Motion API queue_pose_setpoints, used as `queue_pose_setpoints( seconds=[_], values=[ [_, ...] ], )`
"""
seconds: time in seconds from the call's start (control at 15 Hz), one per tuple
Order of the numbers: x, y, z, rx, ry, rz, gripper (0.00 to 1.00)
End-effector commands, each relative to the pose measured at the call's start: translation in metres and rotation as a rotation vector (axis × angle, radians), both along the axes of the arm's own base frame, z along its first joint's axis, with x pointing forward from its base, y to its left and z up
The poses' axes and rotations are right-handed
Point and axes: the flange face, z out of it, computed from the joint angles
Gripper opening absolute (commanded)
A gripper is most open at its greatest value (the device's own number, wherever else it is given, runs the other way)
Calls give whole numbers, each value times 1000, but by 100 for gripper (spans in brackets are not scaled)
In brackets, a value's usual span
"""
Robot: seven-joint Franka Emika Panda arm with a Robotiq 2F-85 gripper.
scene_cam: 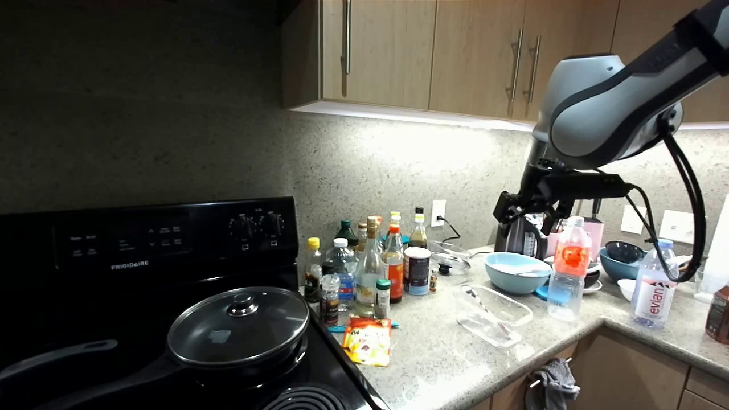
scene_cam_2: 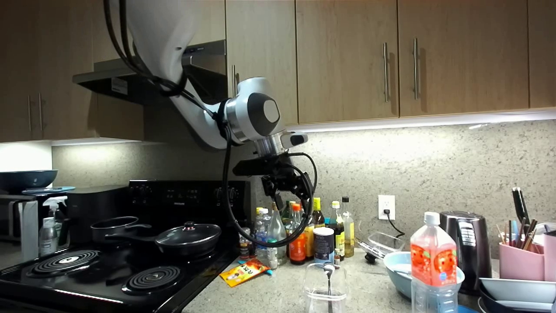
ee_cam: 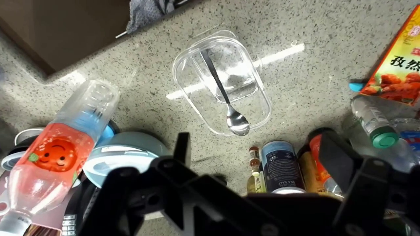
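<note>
Above the speckled grey stone worktop (ee_cam: 311,82), the black two-fingered hand (ee_cam: 257,147) has its fingers spread wide apart, with nothing between them. Well below, on the worktop, a shiny metal spoon (ee_cam: 224,95) leans in a clear box with round corners (ee_cam: 210,108). Near the box, a tall clear plastic bottle with an orange-red label (scene_cam: 569,270) stands by a round, light blue bowl (scene_cam: 515,281).

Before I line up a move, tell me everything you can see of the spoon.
The spoon looks like metal: a slim, straight handle, dark in the wrist view, and a shiny oval head. It lies lengthwise, slightly askew, in the clear container, its head overlapping the lower rim in the wrist view; whether it rests on that rim is unclear. The open gripper is not touching it.
</note>
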Motion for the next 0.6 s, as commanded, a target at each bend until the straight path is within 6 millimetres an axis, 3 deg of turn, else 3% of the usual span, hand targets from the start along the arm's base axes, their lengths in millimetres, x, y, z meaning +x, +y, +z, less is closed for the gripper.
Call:
queue_pose_setpoints(
  seconds=[0.0,0.13,0.4,0.53],
  values=[
    [0,0,1,1,1,0,100],
    [30,0,-5,-44,-64,62,100],
    [81,10,3,-53,-153,100,100],
    [98,3,8,-83,-72,-28,100]
  ],
)
